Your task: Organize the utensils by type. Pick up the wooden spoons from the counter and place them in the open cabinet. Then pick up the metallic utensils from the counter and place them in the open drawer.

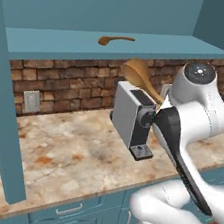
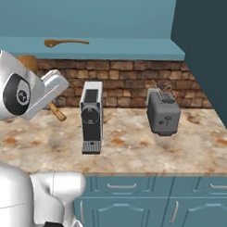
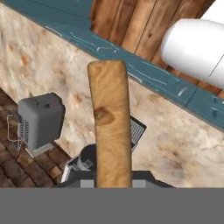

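Note:
One wooden spoon [image 1: 115, 40] [image 2: 64, 42] lies flat on the teal shelf of the open cabinet [image 1: 159, 44] [image 2: 131, 49]. My gripper [image 3: 113, 183] is shut on the handle of a second wooden spoon [image 3: 109, 122]. It holds that spoon in the air just below the shelf and above the counter [image 1: 68, 153] [image 2: 132, 146]. The held spoon's bowl [image 1: 137, 73] [image 2: 27, 61] points up towards the shelf, and its handle end [image 2: 58, 113] slants down. In the left base view my own arm hides the fingers. The metallic utensils and the drawer are out of view.
A grey and black coffee machine [image 1: 133, 119] [image 2: 91, 117] stands on the counter to the right of the held spoon. A grey toaster [image 2: 163, 112] [image 3: 39, 120] stands further right. A brick wall [image 1: 62, 84] backs the counter, and a dark tall unit [image 2: 205, 53] closes the right side.

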Motion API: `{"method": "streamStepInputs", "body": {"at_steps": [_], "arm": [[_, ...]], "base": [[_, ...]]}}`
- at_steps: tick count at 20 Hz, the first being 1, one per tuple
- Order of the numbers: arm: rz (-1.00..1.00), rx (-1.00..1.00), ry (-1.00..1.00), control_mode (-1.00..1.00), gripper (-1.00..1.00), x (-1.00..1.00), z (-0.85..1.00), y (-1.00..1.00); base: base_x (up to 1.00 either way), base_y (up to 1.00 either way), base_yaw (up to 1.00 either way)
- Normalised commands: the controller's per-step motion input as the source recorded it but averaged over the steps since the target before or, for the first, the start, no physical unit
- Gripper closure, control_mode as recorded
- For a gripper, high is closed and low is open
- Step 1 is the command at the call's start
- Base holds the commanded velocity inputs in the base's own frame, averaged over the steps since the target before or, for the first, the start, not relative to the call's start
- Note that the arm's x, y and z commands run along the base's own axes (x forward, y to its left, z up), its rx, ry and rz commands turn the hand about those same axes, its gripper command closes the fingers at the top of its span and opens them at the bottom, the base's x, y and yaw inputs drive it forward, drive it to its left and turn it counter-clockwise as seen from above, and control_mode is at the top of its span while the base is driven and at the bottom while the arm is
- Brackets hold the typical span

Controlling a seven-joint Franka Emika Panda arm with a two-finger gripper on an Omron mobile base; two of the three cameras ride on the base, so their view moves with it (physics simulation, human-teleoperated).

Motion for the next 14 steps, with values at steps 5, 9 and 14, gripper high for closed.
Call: {"method": "streamStepInputs", "body": {"at_steps": [5,9,14], "arm": [[0.02,-0.32,0.2,-1.0,1.0,0.05,1.0,0.17],[0.02,-0.23,0.16,-1.0,1.0,0.12,1.0,0.06],[0.07,-0.1,0.07,-1.0,1.0,0.39,0.75,0.0]], "base": [[0.0,0.0,0.0],[0.0,0.0,0.0],[0.0,0.0,0.0]]}}
